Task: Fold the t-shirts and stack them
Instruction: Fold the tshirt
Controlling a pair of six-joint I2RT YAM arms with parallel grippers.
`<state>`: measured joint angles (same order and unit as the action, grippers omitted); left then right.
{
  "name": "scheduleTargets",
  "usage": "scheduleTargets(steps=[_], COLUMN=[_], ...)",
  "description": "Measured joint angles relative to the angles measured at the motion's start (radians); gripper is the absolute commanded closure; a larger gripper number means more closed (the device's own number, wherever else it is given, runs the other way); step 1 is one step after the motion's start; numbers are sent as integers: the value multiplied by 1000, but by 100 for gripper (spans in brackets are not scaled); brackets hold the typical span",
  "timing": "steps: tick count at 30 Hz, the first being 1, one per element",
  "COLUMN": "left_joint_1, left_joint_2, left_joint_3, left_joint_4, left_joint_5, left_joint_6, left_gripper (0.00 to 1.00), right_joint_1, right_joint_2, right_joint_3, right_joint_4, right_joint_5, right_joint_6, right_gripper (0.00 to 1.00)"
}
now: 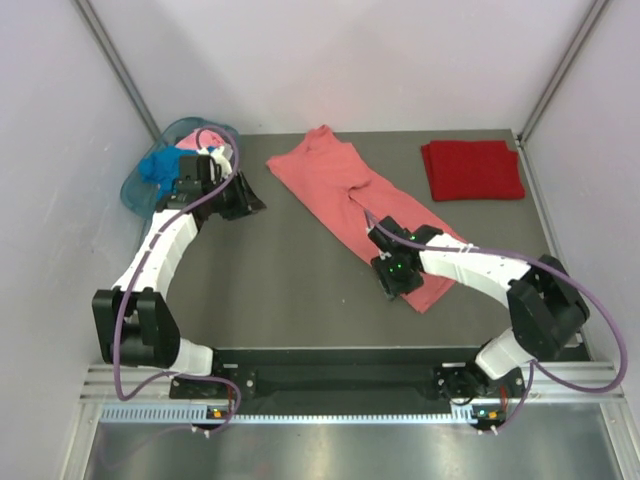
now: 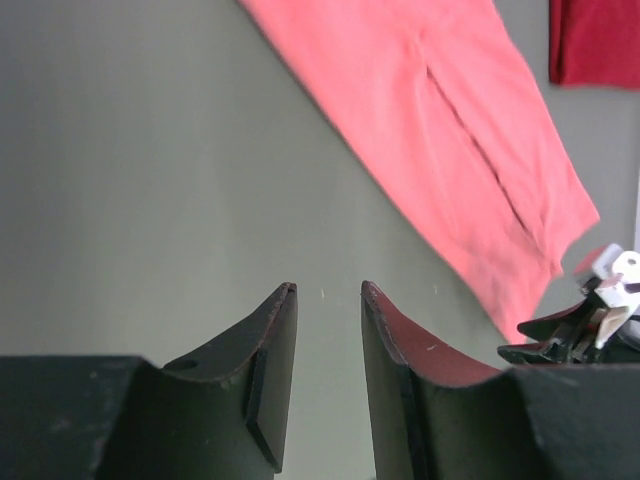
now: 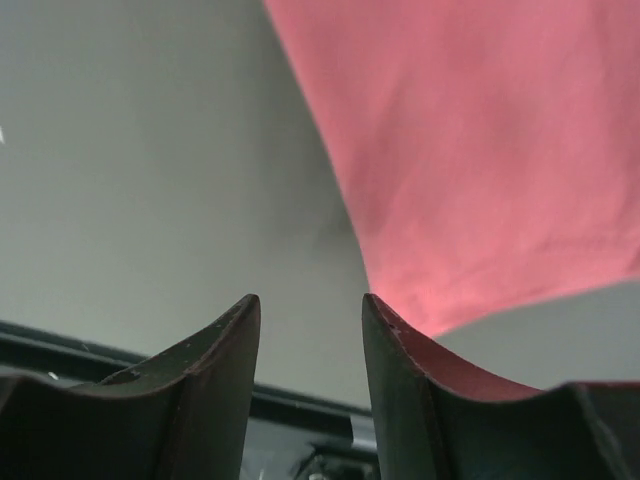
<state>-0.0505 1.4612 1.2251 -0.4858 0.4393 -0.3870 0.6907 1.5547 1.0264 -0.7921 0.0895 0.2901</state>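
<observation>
Folding in hand on salmon-coral trousers [image 1: 335, 185], stretched diagonally across the worktop's middle; dark red t-shirt [image 1: 472, 170] folded at far right corner. Left gripper [image 2: 328, 288] and right gripper [image 3: 308, 298] both parted, empty. Next, likely: grasp near hem, double over.

A matte grey table [image 1: 290, 285] fills the booth, closed in by plain white walls on the left [image 1: 50, 120], far [image 1: 340, 60] and right [image 1: 605, 150] sides. Thin metal struts [image 1: 121, 70] climb the far corners. A black bar [image 1: 340, 360] and a silvery rail [image 1: 340, 412] line the near edge. The light is soft and even.
</observation>
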Motion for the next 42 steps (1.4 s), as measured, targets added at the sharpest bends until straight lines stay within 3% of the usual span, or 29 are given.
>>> scheduleTargets(steps=[7, 17, 23, 30, 37, 42], left_joint_1=[1, 2, 2, 2, 2, 19], left_joint_2=[-32, -48, -55, -56, -59, -52], left_joint_3=[-121, -157, -161, -161, -161, -161], left_joint_4=[22, 32, 33, 32, 36, 47], left_joint_5=[58, 62, 33, -1, -27, -63], left_joint_6=[-40, -50, -48, -44, -37, -38], left_gripper=[64, 64, 64, 64, 63, 63], right_joint_1=[31, 31, 31, 32, 53, 169], right_joint_2=[-50, -40, -39, -34, -34, -34], right_joint_3=[-137, -196, -200, -201, -201, -194], right_joint_4=[-14, 43, 50, 47, 44, 43], right_joint_5=[69, 108, 112, 143, 154, 140], right_joint_6=[58, 82, 89, 95, 97, 133], right_gripper=[52, 55, 71, 99, 100, 100])
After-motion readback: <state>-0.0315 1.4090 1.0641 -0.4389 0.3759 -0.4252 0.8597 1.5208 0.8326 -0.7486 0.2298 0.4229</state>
